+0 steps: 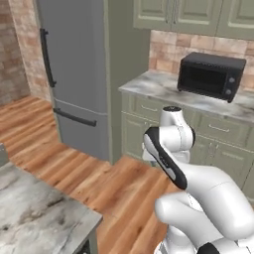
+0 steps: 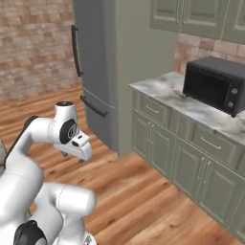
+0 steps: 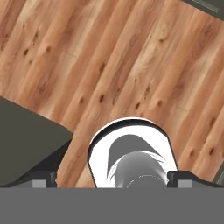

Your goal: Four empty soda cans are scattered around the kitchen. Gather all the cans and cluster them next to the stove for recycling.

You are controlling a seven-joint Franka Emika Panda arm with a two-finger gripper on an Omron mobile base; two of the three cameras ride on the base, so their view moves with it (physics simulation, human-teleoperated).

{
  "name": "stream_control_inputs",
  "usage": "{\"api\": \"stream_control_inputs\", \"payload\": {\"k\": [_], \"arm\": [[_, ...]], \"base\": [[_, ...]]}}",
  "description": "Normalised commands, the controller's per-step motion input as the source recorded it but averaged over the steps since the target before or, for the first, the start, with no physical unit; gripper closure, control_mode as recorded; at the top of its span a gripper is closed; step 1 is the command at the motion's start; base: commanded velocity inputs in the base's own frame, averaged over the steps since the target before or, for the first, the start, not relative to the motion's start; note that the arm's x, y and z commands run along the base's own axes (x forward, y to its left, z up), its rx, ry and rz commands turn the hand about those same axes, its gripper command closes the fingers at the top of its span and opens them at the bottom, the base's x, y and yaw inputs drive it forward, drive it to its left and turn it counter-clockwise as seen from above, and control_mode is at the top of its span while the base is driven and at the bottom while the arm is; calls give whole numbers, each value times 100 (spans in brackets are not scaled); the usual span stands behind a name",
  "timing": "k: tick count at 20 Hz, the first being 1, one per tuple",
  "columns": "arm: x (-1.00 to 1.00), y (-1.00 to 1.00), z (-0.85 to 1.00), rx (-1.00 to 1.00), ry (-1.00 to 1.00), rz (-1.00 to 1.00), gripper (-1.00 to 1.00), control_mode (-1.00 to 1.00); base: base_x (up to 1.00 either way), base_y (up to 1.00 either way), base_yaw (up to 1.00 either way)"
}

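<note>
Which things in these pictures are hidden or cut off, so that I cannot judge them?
- Microwave: its contents; the dark door glass hides them in both base views.
- Lower cabinets: the white arm covers part of them in the left base view.
- Fridge: its top is cut off by the upper edge.
- Marble counter: cut off by the lower left edge of the left base view.

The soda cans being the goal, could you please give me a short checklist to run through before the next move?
1. Gripper open and empty: ok, tips stand wide apart with nothing between them.
2. A soda can located: not ok, none appears on the marble counter by the microwave or on the island counter.
3. Stove located: not ok, not in sight.
4. Floor ahead free for driving: ok.
5. Arm tucked clear of the fridge and cabinets: ok.
</note>
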Motion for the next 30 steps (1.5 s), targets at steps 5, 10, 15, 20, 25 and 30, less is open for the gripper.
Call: {"api": "stream_control_inputs", "payload": {"k": [5,10,15,20,25,30], "arm": [[0,0,0,0,0,0,-100,100],[0,0,0,0,0,0,-100,100],[0,0,0,0,0,0,-100,100],[0,0,0,0,0,0,-100,100],[0,0,0,0,0,0,-100,100],[0,0,0,0,0,0,-100,100]], "base": [[29,-38,32],[28,-7,46],[34,-39,35],[33,-50,29],[38,-29,34],[52,-22,37]]}}
